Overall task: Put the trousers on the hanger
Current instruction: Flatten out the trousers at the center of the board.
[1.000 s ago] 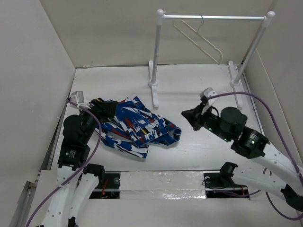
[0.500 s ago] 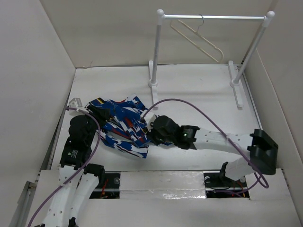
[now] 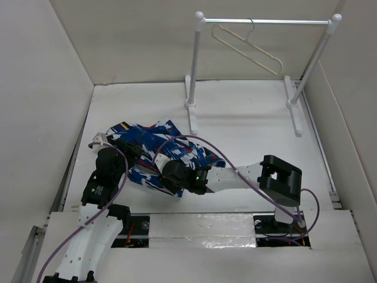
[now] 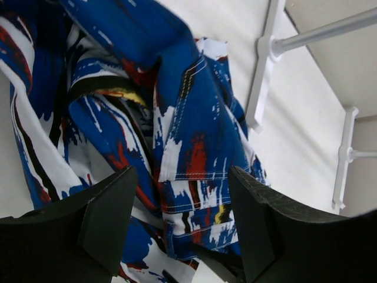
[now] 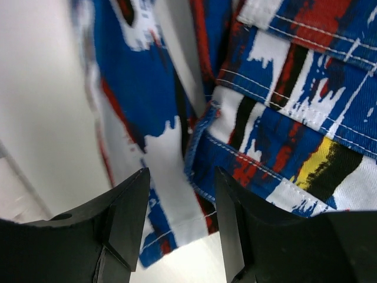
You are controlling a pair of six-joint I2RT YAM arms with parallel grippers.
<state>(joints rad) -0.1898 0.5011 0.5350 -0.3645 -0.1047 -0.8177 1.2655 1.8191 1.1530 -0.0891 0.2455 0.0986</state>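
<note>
Blue-print trousers (image 3: 150,134) lie crumpled in a heap on the table (image 3: 247,118), left of centre, just in front of the left post foot of the rail stand (image 3: 194,65). The hanger (image 3: 247,44) hangs by its hook from the stand's top bar at the back, well apart from the cloth.

L arm (image 3: 97,188) rises from the near-left corner, bent fwd, wrist tipped down over the heap's left side. L jaws are apart: the wrist cam shows both fingers (image 4: 100,227) spread wide, w/ folded cloth & a stitched hem in the gap beyond them, nothing clamped.

R arm (image 3: 232,175) is stretched low across the table: elbow block near its base on the right, forearm running leftward, wrist at the heap's near edge, purple cable (image 3: 194,139) looping over it. R jaws are apart too, w/ a narrower gap. Its fingers (image 5: 121,227) point at a seamed panel, w/ bare table to the left. Can't tell if the tips touch the cloth.
</note>
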